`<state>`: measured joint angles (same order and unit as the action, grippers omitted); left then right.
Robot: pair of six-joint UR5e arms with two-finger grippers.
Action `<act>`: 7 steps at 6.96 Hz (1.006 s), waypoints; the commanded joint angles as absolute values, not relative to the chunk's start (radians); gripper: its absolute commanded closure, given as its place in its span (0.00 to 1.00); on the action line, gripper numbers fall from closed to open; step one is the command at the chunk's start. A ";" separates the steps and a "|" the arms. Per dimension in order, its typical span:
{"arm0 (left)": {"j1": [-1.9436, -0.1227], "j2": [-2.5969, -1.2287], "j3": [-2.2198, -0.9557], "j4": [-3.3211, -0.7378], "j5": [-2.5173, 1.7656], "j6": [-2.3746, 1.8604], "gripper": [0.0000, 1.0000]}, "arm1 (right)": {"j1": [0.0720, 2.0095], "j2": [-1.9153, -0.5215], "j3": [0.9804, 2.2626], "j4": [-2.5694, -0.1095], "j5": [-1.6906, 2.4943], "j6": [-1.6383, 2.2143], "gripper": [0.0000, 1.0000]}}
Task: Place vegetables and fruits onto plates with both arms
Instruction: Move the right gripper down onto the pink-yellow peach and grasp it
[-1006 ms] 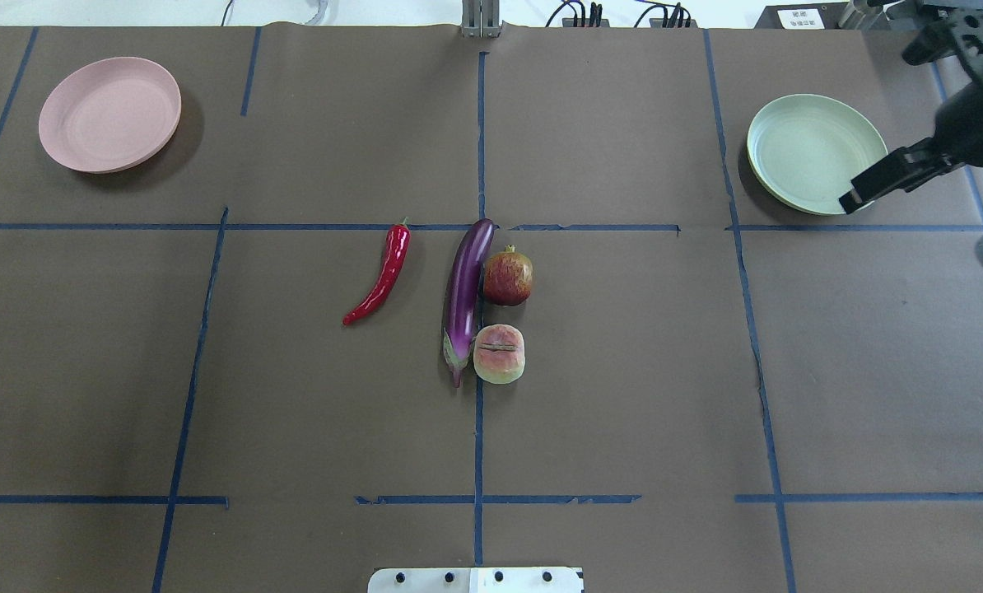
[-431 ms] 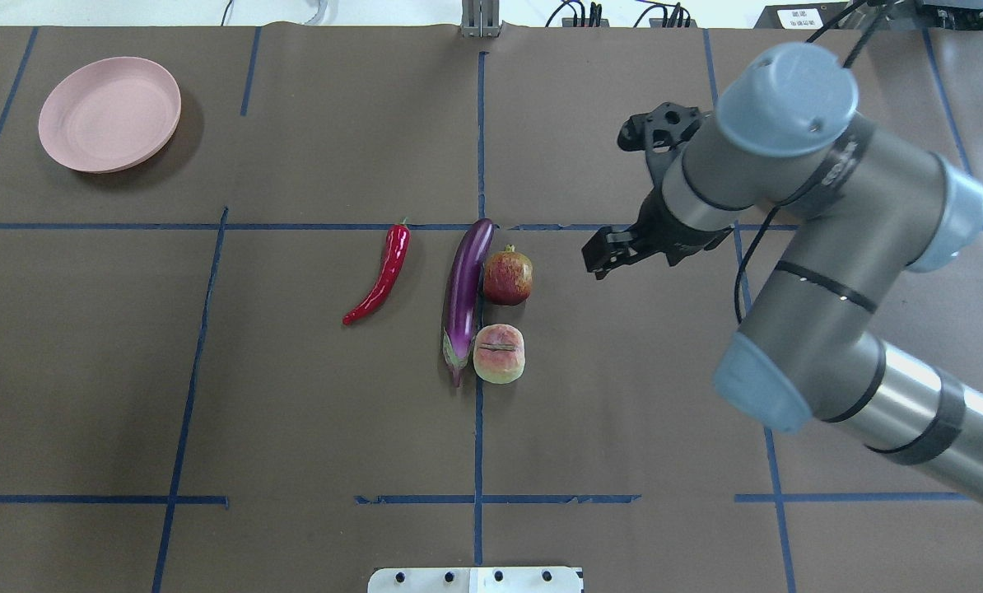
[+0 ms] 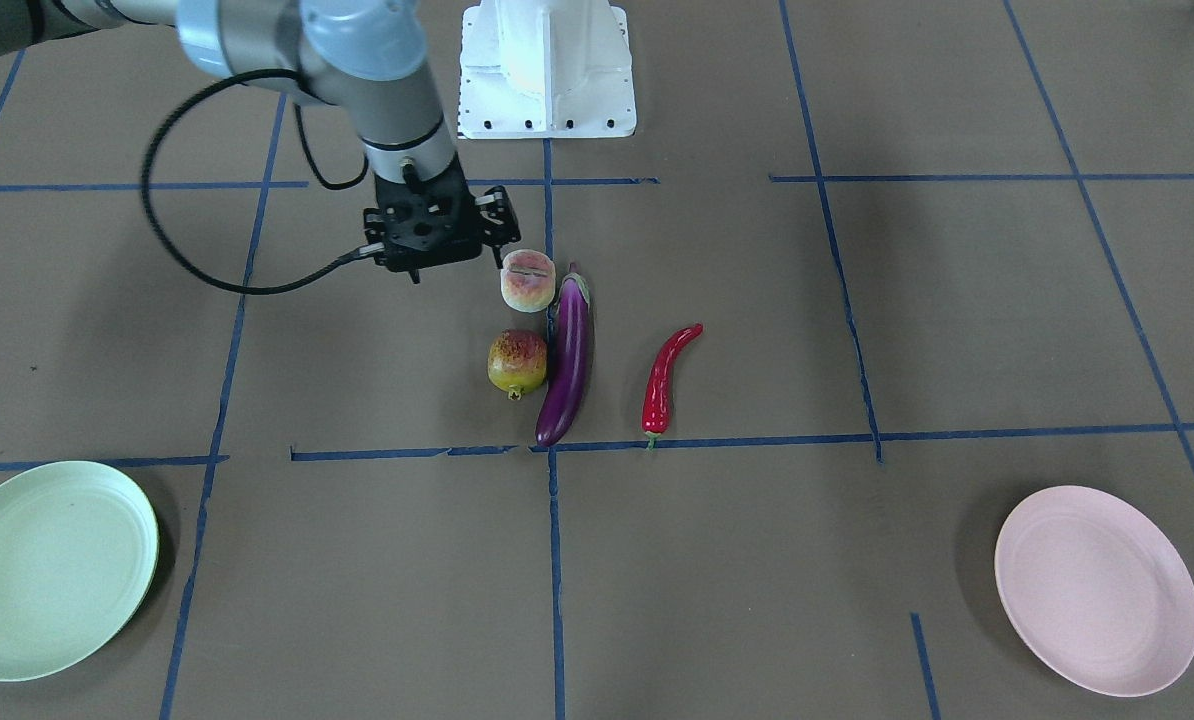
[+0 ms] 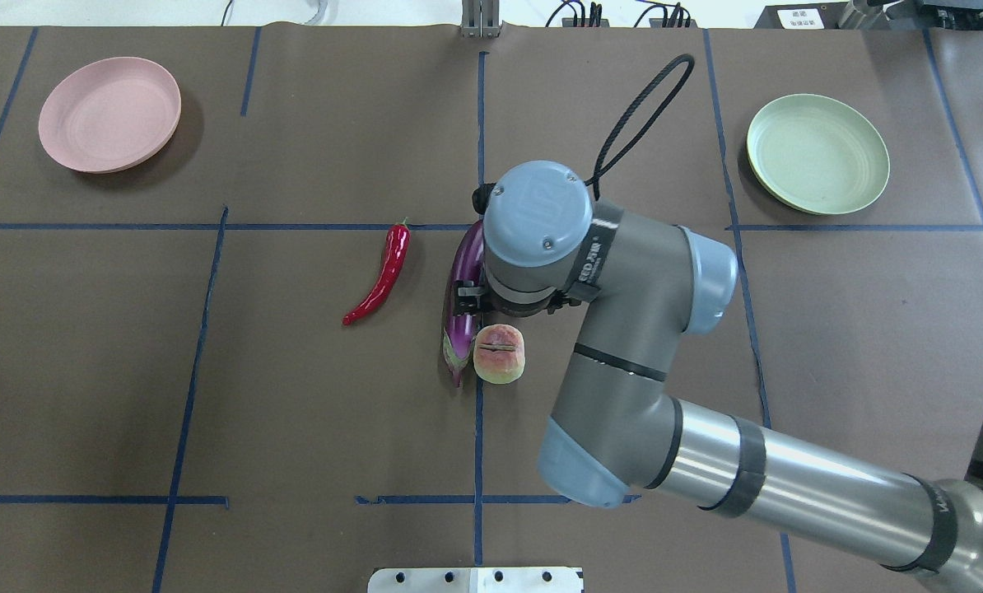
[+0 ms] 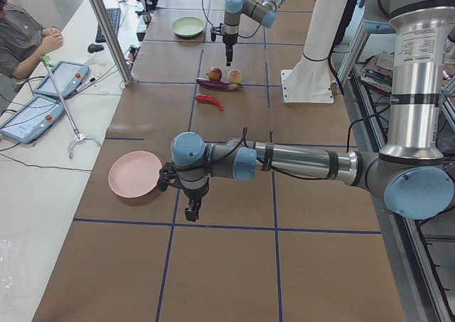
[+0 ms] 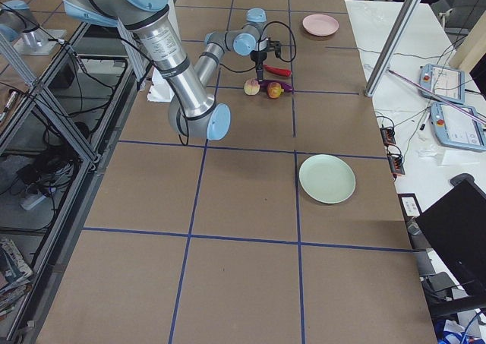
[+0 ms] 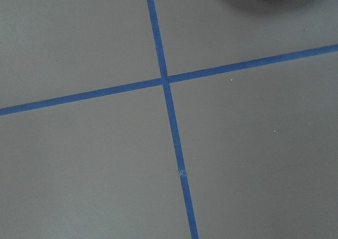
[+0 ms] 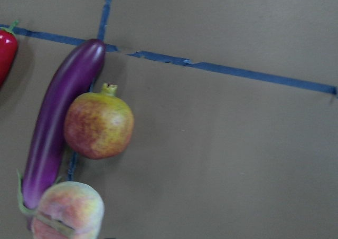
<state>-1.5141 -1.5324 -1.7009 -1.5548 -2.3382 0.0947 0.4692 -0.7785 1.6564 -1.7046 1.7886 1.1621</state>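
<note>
The purple eggplant, red chili, peach and pomegranate lie together mid-table. My right gripper hovers above the table beside the peach and looks open and empty. In the overhead view its wrist hides the pomegranate. The right wrist view shows the pomegranate between the eggplant and bare table. The green plate and the pink plate are empty. My left gripper hangs next to the pink plate; I cannot tell whether it is open or shut.
The white base block stands at the robot's edge. Blue tape lines cross the brown table cover. In the exterior left view a seated operator with tablets and a metal pole sit along the left table side.
My right arm has swung from the green plate at the far right to above the fruits at the centre. The vegetables, fruits and plates have not moved.
</note>
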 commanded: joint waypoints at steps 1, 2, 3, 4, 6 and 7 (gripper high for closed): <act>-1.514 -1.532 -1.698 -1.555 -2.339 0.095 0.00 | 0.405 -0.724 1.579 -1.738 1.718 1.212 0.00; -1.514 -1.532 -1.697 -1.555 -2.339 0.094 0.00 | 0.391 -0.729 1.566 -1.740 1.700 1.212 0.00; -1.513 -1.532 -1.691 -1.555 -2.339 0.095 0.00 | 0.390 -0.747 1.568 -1.738 1.697 1.201 0.00; -1.511 -1.532 -1.690 -1.555 -2.339 0.094 0.00 | 0.382 -0.755 1.557 -1.738 1.684 1.198 0.00; -1.511 -1.534 -1.687 -1.555 -2.339 0.095 0.00 | 0.370 -0.755 1.545 -1.730 1.669 1.200 0.02; -1.511 -1.534 -1.686 -1.555 -2.339 0.095 0.00 | 0.370 -0.753 1.531 -1.721 1.669 1.200 0.07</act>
